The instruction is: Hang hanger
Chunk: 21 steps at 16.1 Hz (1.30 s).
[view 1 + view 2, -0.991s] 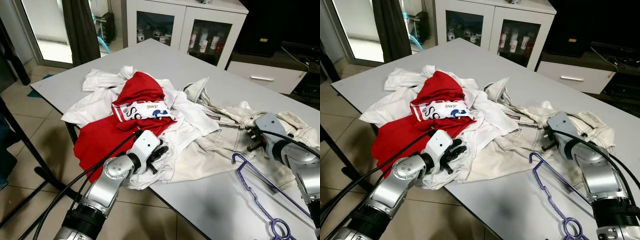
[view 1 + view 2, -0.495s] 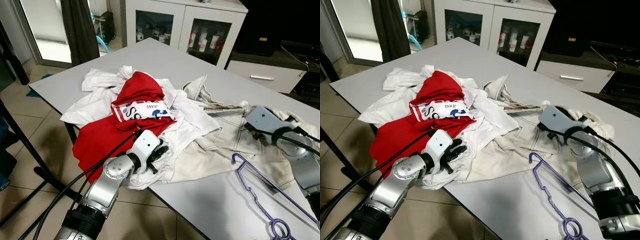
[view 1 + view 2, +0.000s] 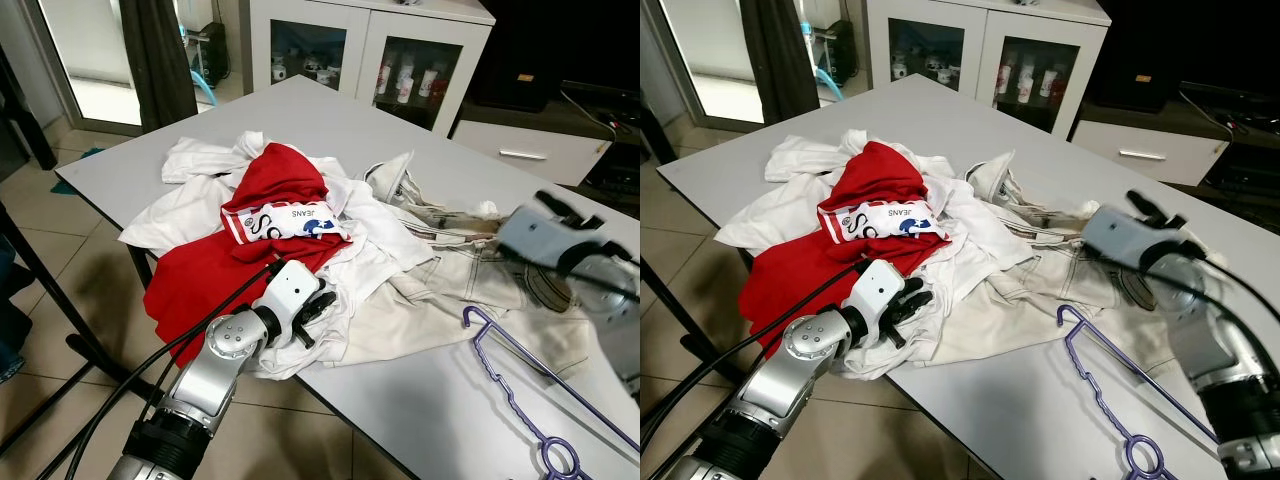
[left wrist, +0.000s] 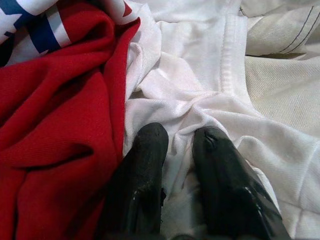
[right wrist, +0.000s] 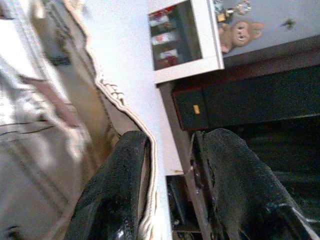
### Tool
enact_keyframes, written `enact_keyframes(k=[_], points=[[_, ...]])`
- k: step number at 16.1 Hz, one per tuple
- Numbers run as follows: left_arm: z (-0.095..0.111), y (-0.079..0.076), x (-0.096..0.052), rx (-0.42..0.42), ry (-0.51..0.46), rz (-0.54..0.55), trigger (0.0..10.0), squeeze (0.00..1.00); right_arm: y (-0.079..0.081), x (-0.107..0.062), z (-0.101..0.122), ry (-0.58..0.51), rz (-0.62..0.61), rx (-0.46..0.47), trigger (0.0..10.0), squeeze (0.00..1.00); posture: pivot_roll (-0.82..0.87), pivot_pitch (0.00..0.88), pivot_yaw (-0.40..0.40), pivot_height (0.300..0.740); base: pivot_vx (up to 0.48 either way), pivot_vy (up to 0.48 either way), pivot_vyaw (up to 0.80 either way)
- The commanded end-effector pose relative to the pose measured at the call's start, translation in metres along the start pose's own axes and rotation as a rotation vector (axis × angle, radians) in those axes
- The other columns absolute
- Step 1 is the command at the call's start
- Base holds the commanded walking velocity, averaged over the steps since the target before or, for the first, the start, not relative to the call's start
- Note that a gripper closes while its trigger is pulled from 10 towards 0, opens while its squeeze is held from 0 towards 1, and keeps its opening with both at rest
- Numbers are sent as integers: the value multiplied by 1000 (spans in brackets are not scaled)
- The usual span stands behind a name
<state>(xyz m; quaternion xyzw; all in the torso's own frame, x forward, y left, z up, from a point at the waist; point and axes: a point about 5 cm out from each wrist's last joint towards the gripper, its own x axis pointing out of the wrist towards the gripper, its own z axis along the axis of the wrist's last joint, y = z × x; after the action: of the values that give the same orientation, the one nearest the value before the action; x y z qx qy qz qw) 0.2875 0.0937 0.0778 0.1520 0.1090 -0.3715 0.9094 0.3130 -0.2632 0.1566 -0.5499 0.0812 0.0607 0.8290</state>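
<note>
Right pincer [image 3: 1152, 213] lifted, hanger [image 3: 1110, 395] beside jeans [image 3: 1040, 295]

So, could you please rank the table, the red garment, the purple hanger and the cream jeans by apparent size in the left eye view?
1. Table, clearly largest.
2. Red garment and cream jeans: the jeans look larger, so they rank above the red garment.
3. Purple hanger, long but thin, and part of it is cut off by the frame edge.
</note>
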Motion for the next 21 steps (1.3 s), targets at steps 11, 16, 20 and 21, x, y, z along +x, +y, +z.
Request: enact_keyframes(k=[11, 16, 20, 21], points=[[-2, -2, 2, -2, 17, 9, 10000, 0, 24, 43, 21, 13, 50, -198, 1137, 0, 3, 0, -86, 740, 0, 0, 0], [-2, 0, 1, 3, 16, 11, 10000, 0, 24, 50, 16, 73, 56, -139, 0, 0, 6, 0, -82, 740, 0, 0, 0], [-2, -2, 1, 3, 16, 7, 10000, 0, 28, 51, 17, 58, 90, 48, 0, 0, 0, 0, -79, 740, 0, 0, 0], [-2, -2, 1, 4, 14, 8, 10000, 0, 25, 50, 20, 43, 84, 150, 0, 0, -4, 0, -77, 740, 0, 0, 0]])
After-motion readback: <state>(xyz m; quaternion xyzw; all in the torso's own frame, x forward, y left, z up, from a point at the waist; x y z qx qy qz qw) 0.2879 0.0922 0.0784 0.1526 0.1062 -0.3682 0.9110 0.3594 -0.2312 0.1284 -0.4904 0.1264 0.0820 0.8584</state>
